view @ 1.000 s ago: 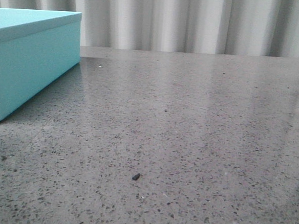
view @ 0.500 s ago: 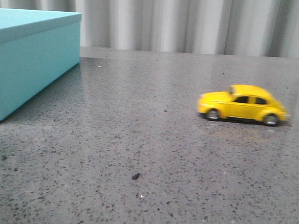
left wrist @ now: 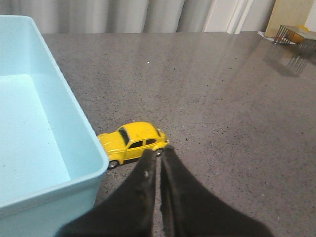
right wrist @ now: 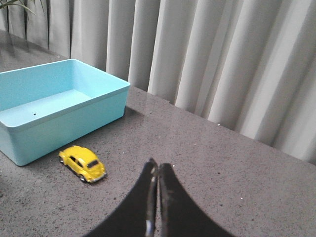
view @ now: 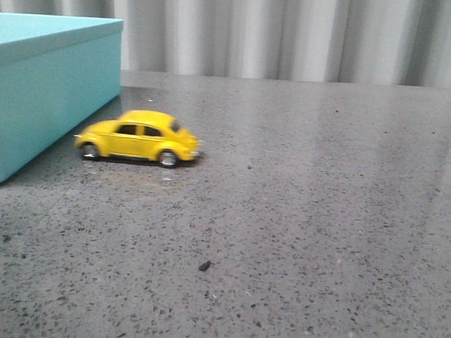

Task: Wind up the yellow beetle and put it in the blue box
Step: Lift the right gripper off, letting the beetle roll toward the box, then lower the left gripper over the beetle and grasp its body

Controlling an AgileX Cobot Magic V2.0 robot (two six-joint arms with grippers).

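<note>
The yellow beetle (view: 139, 137) stands on its wheels on the grey table, nose against or right by the side of the blue box (view: 37, 94). It also shows in the left wrist view (left wrist: 132, 142) and the right wrist view (right wrist: 82, 163). The blue box is open-topped and empty inside (left wrist: 29, 143), (right wrist: 54, 106). My left gripper (left wrist: 158, 154) is shut and empty, above the table on the near side of the car. My right gripper (right wrist: 158, 168) is shut and empty, well away from the car. Neither gripper shows in the front view.
A grey speckled table (view: 299, 220) runs to a pale curtain (view: 297, 31) at the back. A small dark speck (view: 205, 266) lies near the front. A wire rack with something yellow (left wrist: 295, 35) stands far off at the table's corner.
The beetle has rolled on its own from the right edge of the front view leftward across the table, now stopping by the blue box.
</note>
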